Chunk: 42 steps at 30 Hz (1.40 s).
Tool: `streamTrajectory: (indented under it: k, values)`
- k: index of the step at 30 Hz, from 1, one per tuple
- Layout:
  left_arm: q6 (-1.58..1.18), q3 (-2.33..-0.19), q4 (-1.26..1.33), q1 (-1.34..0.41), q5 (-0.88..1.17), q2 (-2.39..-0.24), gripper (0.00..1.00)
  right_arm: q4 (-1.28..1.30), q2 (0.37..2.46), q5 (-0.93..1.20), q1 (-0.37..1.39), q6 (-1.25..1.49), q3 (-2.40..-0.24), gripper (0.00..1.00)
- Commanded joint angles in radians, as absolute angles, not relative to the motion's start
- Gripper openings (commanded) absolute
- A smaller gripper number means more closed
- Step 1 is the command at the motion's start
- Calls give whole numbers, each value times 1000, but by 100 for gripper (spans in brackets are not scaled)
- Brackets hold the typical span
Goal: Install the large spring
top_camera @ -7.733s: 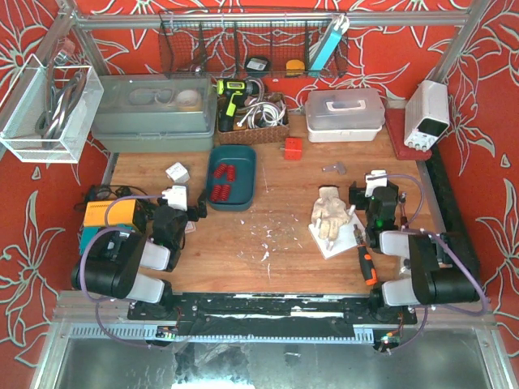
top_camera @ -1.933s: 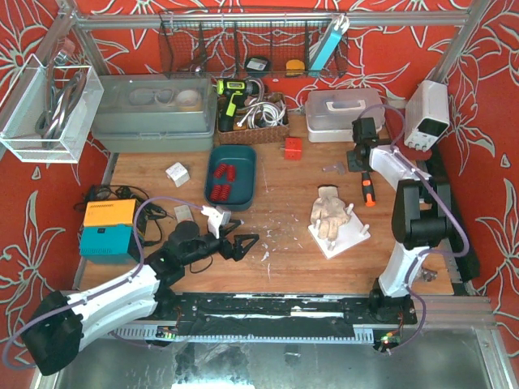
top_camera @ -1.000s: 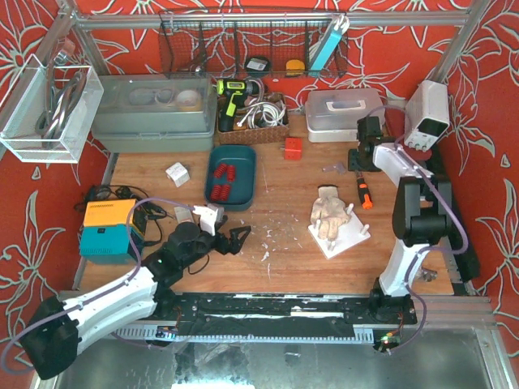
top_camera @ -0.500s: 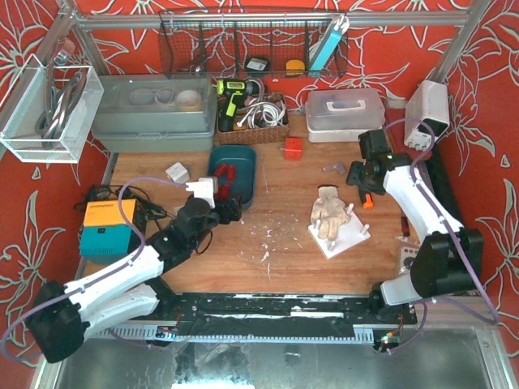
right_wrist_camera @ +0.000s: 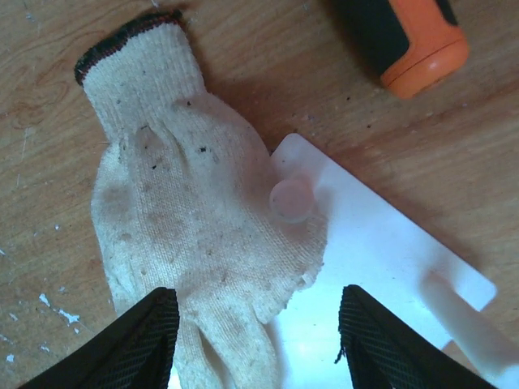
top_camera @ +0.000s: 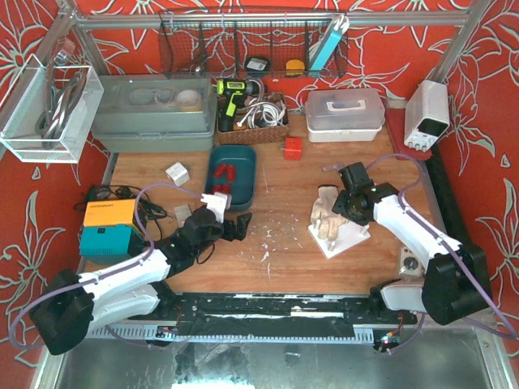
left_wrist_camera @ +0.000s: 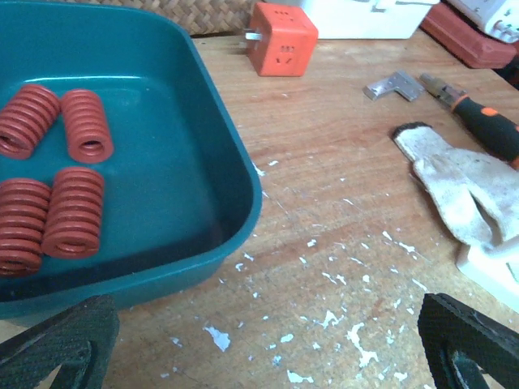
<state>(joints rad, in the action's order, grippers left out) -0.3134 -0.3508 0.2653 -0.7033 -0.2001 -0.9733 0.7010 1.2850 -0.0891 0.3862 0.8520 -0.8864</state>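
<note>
Several red springs lie in a teal tray; the two nearer ones look longer than the two behind. My left gripper hovers open over bare wood just in front of the tray's corner, holding nothing. My right gripper stands open above a white plate with an upright peg and a second peg. A dirty white glove drapes over the plate's left part and reaches the first peg. In the top view the right gripper is over the glove.
An orange-handled screwdriver lies just behind the plate. An orange cube and a metal bracket sit further back. An orange and teal box stands at the left edge, a small white block left of the tray.
My right arm swung from the back right of the table down over the glove and plate. My left gripper shifted around the tray's front edge and stayed open.
</note>
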Motion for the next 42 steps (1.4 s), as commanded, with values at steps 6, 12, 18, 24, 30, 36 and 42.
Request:
streamTrajectory:
  k: [6,12,18,24,30,36,42]
  values:
    - [-272,-281,411,-710,-122,-898,100,497,1331,-120,402,990,-757,54]
    - [-280,-265,429,-710,-125,-878,100,409,1406,-112,403,989,-740,53]
    - [-279,-268,428,-710,-129,-879,100,390,1460,-104,403,992,-736,45]
    - [-279,-267,428,-710,-135,-875,100,388,1432,-100,403,989,-739,26]
    - [-279,-264,425,-710,-145,-871,100,427,1343,-107,404,969,-772,12]
    - [-278,-259,424,-710,-155,-865,100,441,1258,-132,403,924,-857,0]
    - [-274,-261,418,-710,-158,-864,100,252,1245,-121,398,790,-916,0]
